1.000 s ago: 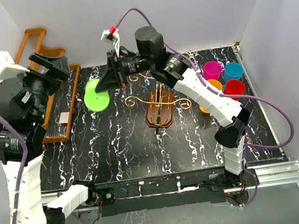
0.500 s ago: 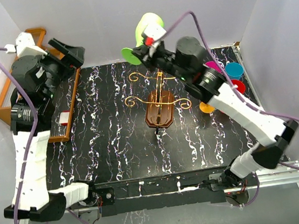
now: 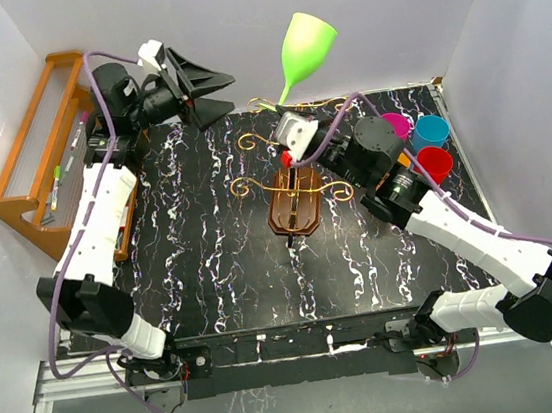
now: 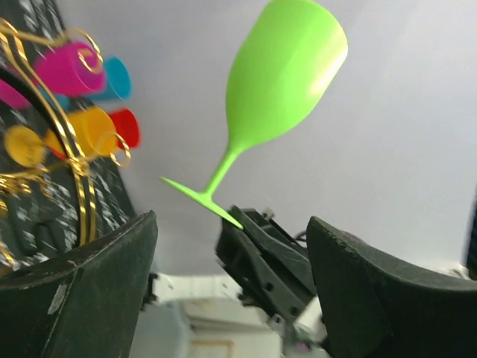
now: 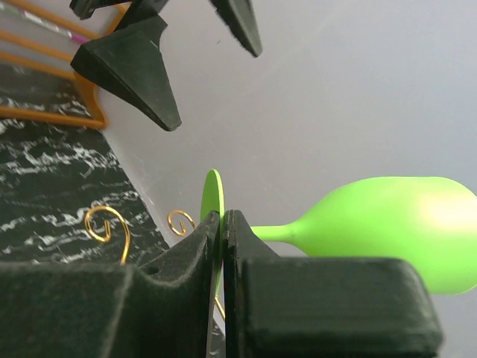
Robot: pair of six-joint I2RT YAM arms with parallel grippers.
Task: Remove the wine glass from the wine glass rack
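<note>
And there it was: the wine glass (image 3: pixel 307 46), bright green, up in the air and clear of the wine glass rack (image 3: pixel 297 214), hanging above the back edge of the surface (image 3: pixel 213 265) against the white wall. The right end effector (image 5: pixel 222 224) was clenched on the thin disc of the foot, pads pinching it edge-on, so the stem and bowl stuck out free and tilted. Smart hold, I'd say: taking it by the foot leaves the whole bowl and stem open to the other arm.

And the other arm was right there! The left end effector (image 3: pixel 214 93) hovered beside the glass, jaws spread wide and grasping nothing, aimed at the stem. It looked to me like a handover was being set up, though that's my reading.

Down below, the rack stood on its dark oval base in the middle of the surface, gold scrolls bare, with no glass on it that I could see.

The count: one wine glass, one rack, two arms. From above I made out three small cups (image 3: pixel 430 137), magenta, blue and red, at the far right; the left wrist view added an orange one. One slatted wooden shelf (image 3: pixel 24 162) sat at the left, a few pens lying on it.
</note>
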